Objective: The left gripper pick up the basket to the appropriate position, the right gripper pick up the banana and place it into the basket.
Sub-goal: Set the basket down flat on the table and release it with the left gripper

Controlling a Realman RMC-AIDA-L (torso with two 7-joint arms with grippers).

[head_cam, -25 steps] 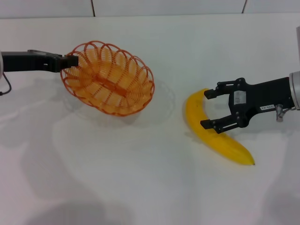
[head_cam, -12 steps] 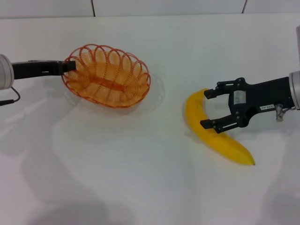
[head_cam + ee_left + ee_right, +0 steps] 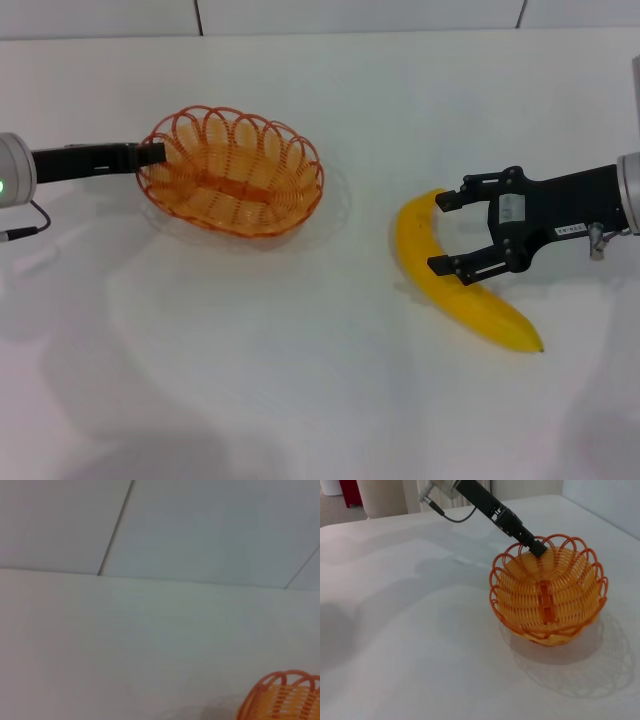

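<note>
Head view: right hand (image 3: 446, 232) hovers above banana (image 3: 452, 281), fingers apart.

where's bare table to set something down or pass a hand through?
Bare table runs across the whole near edge, below the basket and banana. The strip between basket and banana is also open, as is the far side behind both. Crowded: the basket's left rim, where the left claw sits, and the banana's far half, under the open right claw.

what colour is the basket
Orange wire basket, clearest in the right wrist view.
</note>
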